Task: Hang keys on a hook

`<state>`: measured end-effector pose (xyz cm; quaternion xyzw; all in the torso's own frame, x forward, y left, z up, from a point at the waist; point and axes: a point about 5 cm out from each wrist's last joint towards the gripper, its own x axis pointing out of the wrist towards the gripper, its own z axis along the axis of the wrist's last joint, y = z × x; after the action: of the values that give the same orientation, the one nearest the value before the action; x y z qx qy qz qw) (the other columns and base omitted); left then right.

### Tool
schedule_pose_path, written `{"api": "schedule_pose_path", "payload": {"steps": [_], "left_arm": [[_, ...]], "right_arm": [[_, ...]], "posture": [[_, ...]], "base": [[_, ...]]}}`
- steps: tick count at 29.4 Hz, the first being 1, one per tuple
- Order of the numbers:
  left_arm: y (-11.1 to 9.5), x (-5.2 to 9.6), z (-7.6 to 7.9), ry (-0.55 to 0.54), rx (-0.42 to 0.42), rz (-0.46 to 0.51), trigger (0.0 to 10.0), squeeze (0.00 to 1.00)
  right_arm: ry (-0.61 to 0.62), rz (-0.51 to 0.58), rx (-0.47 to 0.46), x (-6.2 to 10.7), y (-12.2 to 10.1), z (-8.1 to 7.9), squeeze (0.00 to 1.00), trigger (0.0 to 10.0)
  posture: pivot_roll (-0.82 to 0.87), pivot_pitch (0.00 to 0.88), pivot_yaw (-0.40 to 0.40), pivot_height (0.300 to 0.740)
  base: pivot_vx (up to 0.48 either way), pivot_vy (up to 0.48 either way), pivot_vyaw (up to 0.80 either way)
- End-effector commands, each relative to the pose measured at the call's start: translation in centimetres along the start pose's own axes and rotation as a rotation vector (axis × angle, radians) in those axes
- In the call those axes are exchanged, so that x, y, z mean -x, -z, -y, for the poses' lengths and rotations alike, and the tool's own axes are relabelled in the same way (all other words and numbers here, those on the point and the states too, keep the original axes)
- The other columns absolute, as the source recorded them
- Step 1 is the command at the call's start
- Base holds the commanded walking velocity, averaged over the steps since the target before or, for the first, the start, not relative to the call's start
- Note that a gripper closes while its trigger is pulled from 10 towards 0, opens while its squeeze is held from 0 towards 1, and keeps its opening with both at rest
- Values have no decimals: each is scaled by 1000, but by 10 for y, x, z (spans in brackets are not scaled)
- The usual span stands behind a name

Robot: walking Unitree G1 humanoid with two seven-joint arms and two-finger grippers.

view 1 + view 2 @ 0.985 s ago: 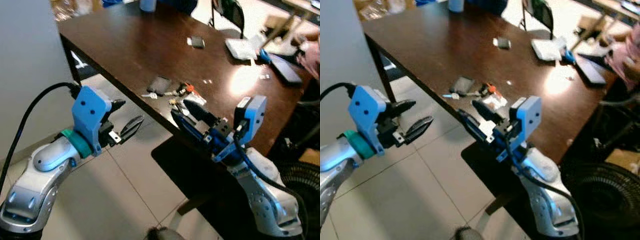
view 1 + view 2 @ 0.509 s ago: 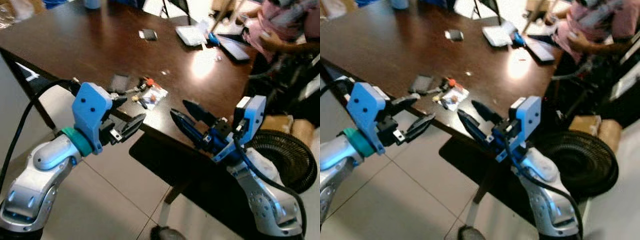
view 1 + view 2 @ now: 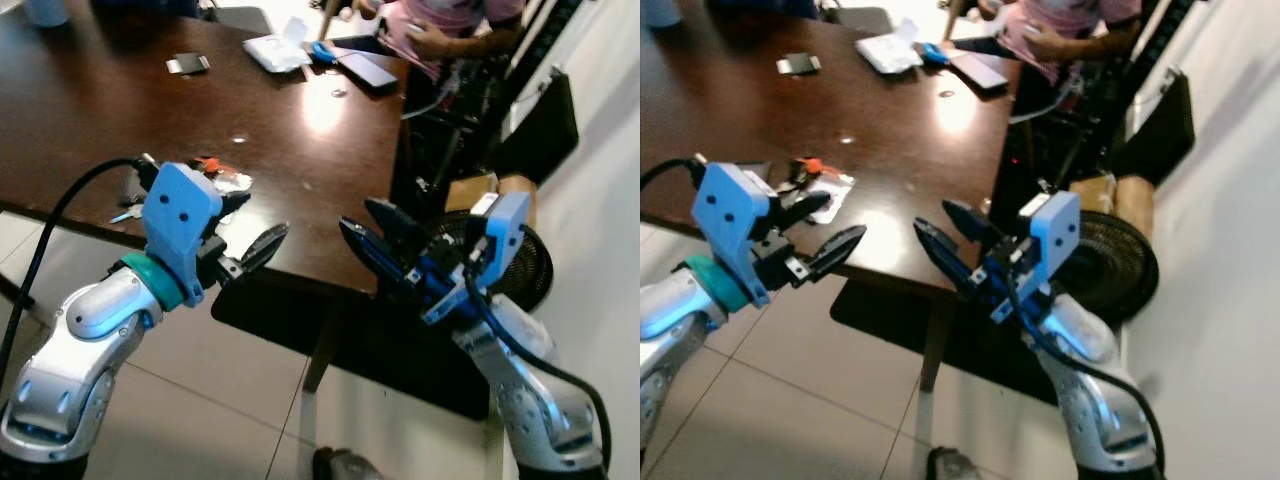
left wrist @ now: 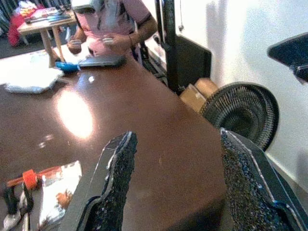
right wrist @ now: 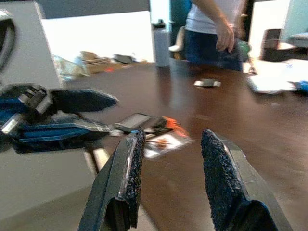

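Observation:
The keys (image 3: 205,166), with an orange tag, lie beside a clear plastic packet (image 3: 231,182) near the front edge of the dark wooden table (image 3: 300,140). My left gripper (image 3: 257,221) hovers open just in front of that edge, a little right of the keys, holding nothing. My right gripper (image 3: 358,217) is open and empty too, held off the table's near right corner. In the left wrist view the keys (image 4: 16,208) and the packet (image 4: 59,188) lie beside the left finger. The right wrist view shows the orange tag (image 5: 171,126) past the open fingers.
A person in a pink shirt (image 3: 450,15) sits at the table's far right end by a tablet (image 3: 370,70) and white papers (image 3: 276,52). On the floor to the right are a black fan (image 3: 1110,262), a cardboard box (image 3: 1110,190) and a white wall (image 3: 1230,200).
The camera has swung to the right: table and keys slid left in the picture, and the wall came into view. Both grippers keep the same open pose.

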<state>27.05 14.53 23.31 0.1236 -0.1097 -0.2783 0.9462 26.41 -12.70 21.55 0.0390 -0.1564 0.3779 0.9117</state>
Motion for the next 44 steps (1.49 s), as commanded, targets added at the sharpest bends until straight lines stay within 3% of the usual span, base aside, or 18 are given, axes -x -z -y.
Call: {"api": "schedule_pose_path", "payload": {"steps": [1,34,44], "left_arm": [[4,1,-1,-18,-14,-12,10000,0],[4,0,0,-9,2,-7,10000,0],[3,3,6,35,15,-3,10000,0]], "right_arm": [[-1,1,7,0,1,-1,0,10000],[-5,-12,31,-3,5,-5,0,10000],[-13,-14,36,-3,5,-6,0,10000]], "posture": [[2,77,40,740],[5,72,41,740],[2,65,39,740]], "base": [[480,0,0],[471,0,80],[28,0,0]]}}
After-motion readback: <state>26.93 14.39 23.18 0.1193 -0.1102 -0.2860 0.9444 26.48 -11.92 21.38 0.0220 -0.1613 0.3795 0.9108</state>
